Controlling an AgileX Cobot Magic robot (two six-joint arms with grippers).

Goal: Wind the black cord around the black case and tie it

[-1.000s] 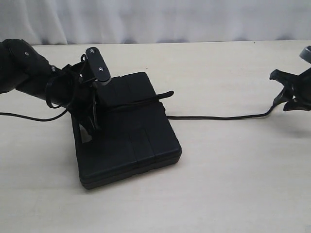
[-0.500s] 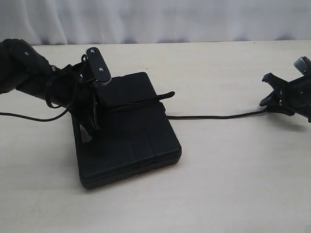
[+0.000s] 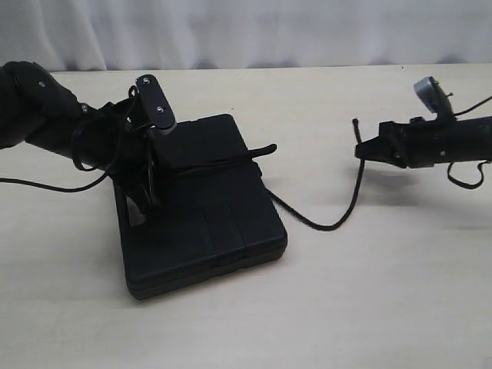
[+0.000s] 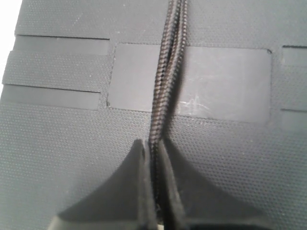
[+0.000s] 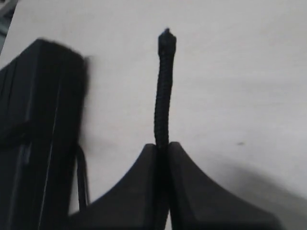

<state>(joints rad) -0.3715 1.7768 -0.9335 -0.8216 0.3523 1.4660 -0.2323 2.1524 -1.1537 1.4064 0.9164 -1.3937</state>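
Cord (image 4: 160,86) status first: the black cord already runs across the lid of the black case (image 3: 207,223), which sits on the worktop (image 3: 346,315) left of centre, and in the left wrist view you can see two strands lying side by side over the lid's smooth panel.

Big change in the last second is on the free end. It was lying almost straight across the worktop toward the right edge, with the right fingers (image 5: 146,191) spread around it out there. Now those fingers have snapped together on the cord close to its tip, with a short stub poking out past them, and the arm has swung in toward the case. The straight run has gone slack: it droops from the grip to the worktop and curves back to the near edge of the case.

My read is that the tail is secured and you've got enough slack to carry it over the case for the next pass or the tie.

The left fingers (image 4: 134,191) haven't budged. They're pressed together on the doubled strands right on the lid, pinning the wrap while the other arm works.
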